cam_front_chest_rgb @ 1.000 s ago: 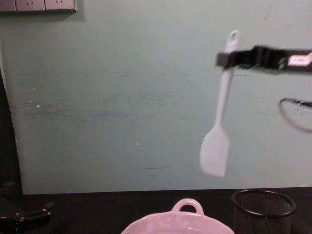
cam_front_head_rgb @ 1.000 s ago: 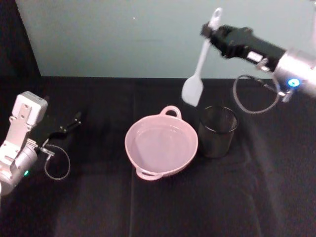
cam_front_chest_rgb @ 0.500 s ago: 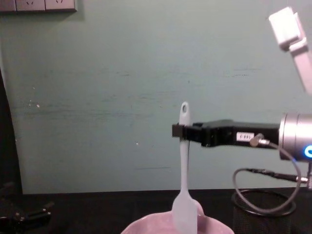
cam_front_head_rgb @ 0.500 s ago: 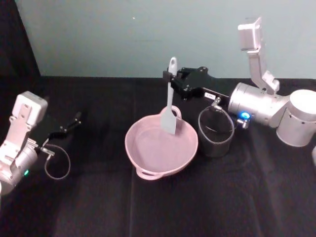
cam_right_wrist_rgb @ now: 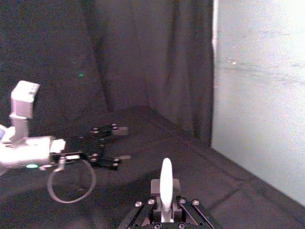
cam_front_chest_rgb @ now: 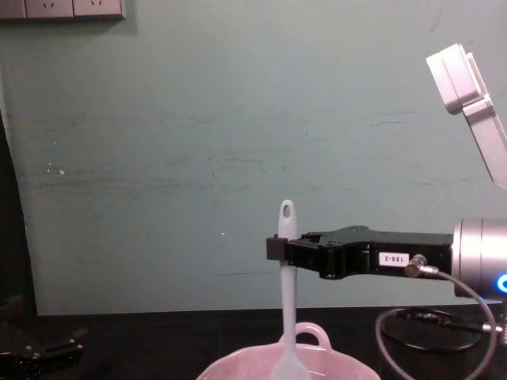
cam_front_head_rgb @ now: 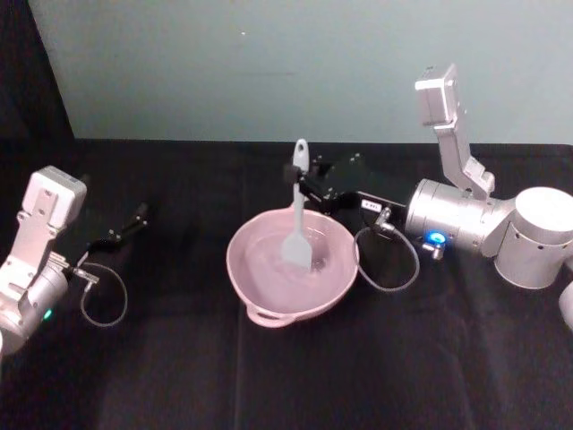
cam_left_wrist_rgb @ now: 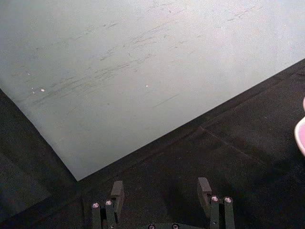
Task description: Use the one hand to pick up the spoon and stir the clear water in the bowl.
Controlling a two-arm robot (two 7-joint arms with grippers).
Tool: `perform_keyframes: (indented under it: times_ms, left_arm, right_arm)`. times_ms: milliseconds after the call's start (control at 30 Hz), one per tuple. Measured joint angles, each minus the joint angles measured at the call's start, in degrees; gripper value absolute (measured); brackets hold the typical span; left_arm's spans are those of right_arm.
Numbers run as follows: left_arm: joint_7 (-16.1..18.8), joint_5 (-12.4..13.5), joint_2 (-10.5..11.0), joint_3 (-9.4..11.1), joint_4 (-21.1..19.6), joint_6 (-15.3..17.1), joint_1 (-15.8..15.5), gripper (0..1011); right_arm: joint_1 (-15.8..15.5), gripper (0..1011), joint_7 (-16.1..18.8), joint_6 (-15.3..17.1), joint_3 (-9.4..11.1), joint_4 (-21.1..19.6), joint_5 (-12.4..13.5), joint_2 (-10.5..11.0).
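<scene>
While clamping the right gripper (cam_front_head_rgb: 295,174) on the spoon (cam_front_head_rgb: 296,235) handle below its hole, holds it upright, blade down in the water (cam_front_head_rgb: 267,266) of the bowl (cam_front_head_rgb: 269,305). Rests the left gripper (cam_front_head_rgb: 137,217) well left, fingers apart.

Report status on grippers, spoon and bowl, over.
Right gripper shut on spoon handle, above bowl far rim. Spoon upright, blade down in the water. Left gripper open, parked far left, low over table. Nothing seen blocking the bowl.
</scene>
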Motion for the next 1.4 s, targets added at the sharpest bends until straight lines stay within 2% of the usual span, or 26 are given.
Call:
perform_keyframes:
  times_ms: [200, 367, 500, 633, 833, 933, 1033, 1133, 1333, 1400]
  left_arm:
    - [0.0, 0.0, 0.0, 0.0, 0.0, 0.0, 0.0, 1011]
    - [0.0, 0.0, 0.0, 0.0, 0.0, 0.0, 0.0, 1011]
    - [0.0, 0.0, 0.0, 0.0, 0.0, 0.0, 0.0, 1011]
    - [0.0, 0.0, 0.0, 0.0, 0.0, 0.0, 0.0, 1011]
    - [0.0, 0.0, 0.0, 0.0, 0.0, 0.0, 0.0, 1011]
    - [0.0, 0.0, 0.0, 0.0, 0.0, 0.0, 0.0, 1011]
    - [0.0, 0.0, 0.0, 0.0, 0.0, 0.0, 0.0, 1011]
    - [0.0, 0.0, 0.0, 0.0, 0.0, 0.0, 0.0, 1011]
    - [-0.01, 0.0, 0.0, 0.0, 0.0, 0.0, 0.0, 1011]
    - [0.0, 0.0, 0.0, 0.0, 0.0, 0.0, 0.0, 1011]
  right_arm:
    - [-1.43, 121, 1.83, 1.37, 0.14, -1.62, 1.0, -0.76]
    - [-1.12, 121, 2.25, 0.79, 0.04, 0.39, 1.11, -3.28]
    - [-0.21, 122, 1.91, -1.19, 0.17, 3.56, 0.42, -5.81]
    - [1.1, 122, 0.53, -4.89, 0.85, 8.14, -1.21, -8.73]
    - [2.49, 122, -2.54, -9.37, 1.98, 12.85, -4.02, -11.11]
    - [2.63, 122, -3.75, -10.15, 2.2, 13.15, -5.38, -11.11]
    - [2.54, 121, -5.43, -10.44, 2.27, 12.18, -7.69, -10.04]
    - [2.13, 122, -5.97, -9.98, 2.36, 10.74, -8.8, -8.89]
    - [0.46, 122, -5.59, -6.56, 2.94, 6.03, -9.46, -5.78]
    - [-1.17, 121, -4.21, -4.29, 3.37, 2.37, -8.95, -3.89]
